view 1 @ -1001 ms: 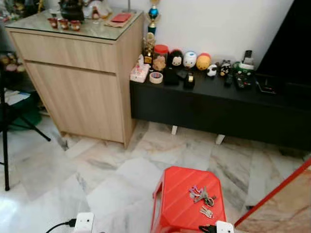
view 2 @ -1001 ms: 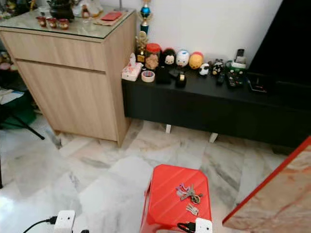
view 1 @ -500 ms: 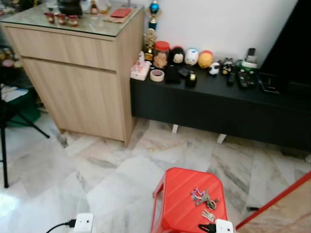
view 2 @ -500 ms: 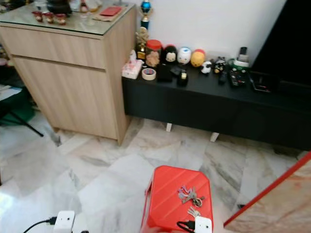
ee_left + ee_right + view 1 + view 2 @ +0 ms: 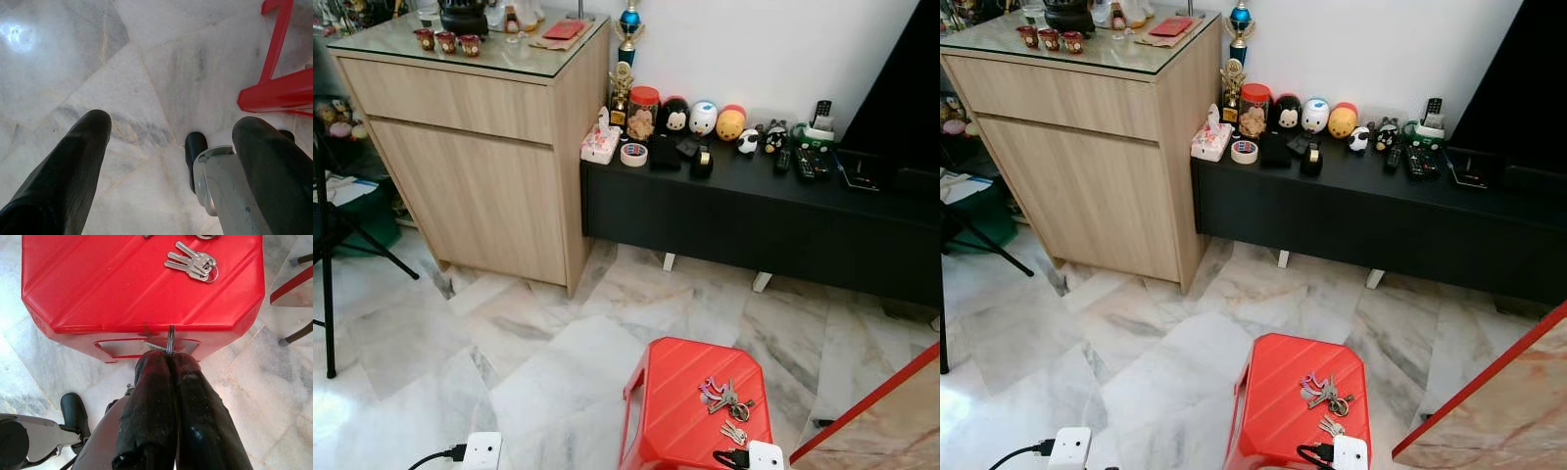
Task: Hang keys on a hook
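Silver keys [image 5: 167,343] on a ring between right gripper's [image 5: 170,363] closed jaws; left gripper's [image 5: 171,132] jaws wide.

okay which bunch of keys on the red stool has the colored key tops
The larger bunch of keys, farther from the robot on the red stool; it has pink and blue tops. The smaller bunch, nearer the right hand, is plain silver.

A stool [image 5: 690,411] stands near on the floor [image 5: 548,333], right of centre, with two bunches of keys [image 5: 724,397] lying on its seat. Far left stands a cabinet [image 5: 480,147] with small cups [image 5: 447,42] on top. Just to its right, a low bench [image 5: 754,211] runs along the wall, carrying a row of jars and figures [image 5: 690,119] and remote controls [image 5: 798,157].
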Robot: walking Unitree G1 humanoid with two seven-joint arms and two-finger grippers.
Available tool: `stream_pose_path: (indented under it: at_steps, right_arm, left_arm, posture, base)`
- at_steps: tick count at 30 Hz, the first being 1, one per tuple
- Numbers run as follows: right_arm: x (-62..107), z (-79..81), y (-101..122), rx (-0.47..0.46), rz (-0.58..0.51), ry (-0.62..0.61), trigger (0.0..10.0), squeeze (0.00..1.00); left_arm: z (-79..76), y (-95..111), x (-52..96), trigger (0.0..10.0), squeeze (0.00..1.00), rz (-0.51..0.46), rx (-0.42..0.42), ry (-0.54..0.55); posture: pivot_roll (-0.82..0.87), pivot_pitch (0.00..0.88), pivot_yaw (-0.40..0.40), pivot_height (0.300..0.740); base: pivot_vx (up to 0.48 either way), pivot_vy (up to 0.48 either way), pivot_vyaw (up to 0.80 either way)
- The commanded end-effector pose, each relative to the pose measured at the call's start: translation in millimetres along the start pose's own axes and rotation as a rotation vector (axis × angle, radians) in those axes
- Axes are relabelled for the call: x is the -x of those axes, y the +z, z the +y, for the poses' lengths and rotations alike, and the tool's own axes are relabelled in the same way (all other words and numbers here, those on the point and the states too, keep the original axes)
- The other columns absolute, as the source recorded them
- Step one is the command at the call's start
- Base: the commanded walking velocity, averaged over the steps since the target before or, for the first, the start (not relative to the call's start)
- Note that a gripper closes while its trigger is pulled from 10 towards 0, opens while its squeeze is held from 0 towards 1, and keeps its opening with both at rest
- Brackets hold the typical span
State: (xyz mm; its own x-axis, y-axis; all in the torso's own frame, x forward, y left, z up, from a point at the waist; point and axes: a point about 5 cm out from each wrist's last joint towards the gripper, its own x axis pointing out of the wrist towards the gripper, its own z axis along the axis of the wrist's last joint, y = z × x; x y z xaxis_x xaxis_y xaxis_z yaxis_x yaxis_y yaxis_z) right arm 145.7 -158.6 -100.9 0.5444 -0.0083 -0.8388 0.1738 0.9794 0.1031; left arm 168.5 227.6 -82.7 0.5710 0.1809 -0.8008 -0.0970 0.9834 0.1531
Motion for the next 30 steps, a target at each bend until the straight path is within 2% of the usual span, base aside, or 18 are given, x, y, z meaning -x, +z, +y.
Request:
stream_pose_path:
  at_steps: [1, 7, 24, 30]
  right_arm:
    - [0.8, -5.6, -1.0, -0.006, -0.001, -0.016, 10.0, 0.00]
    - [1.0, -6.2, -0.9, -0.015, -0.009, -0.017, 10.0, 0.00]
    - [1.4, -8.1, 0.7, -0.037, -0.030, -0.025, 10.0, 0.00]
    - [1.7, -7.8, 1.2, -0.055, -0.049, -0.025, 10.0, 0.00]
  left_arm:
    - [-1.1, -5.3, 0.8, 10.0, 0.00, 0.022, 0.006, -0.003]
    - [-1.1, -4.9, 0.8, 10.0, 0.00, 0.014, 0.028, -0.002]
    - [-1.5, -3.0, 0.5, 10.0, 0.00, 0.006, 0.041, 0.005]
    - [-1.2, -2.8, 0.6, 10.0, 0.00, 0.004, 0.025, 0.010]
  posture:
    - [0.11, 0.000, -0.080, 0.740]
    - [0.11, 0.000, -0.080, 0.740]
    - [0.11, 0.000, -0.089, 0.740]
    - [0.11, 0.000, -0.091, 0.740]
  base:
    - [0.000, 0.000, 0.00]
    - [0.000, 0.000, 0.00]
    - [-0.274, 0.000, 0.00]
    - [0.000, 0.000, 0.00]
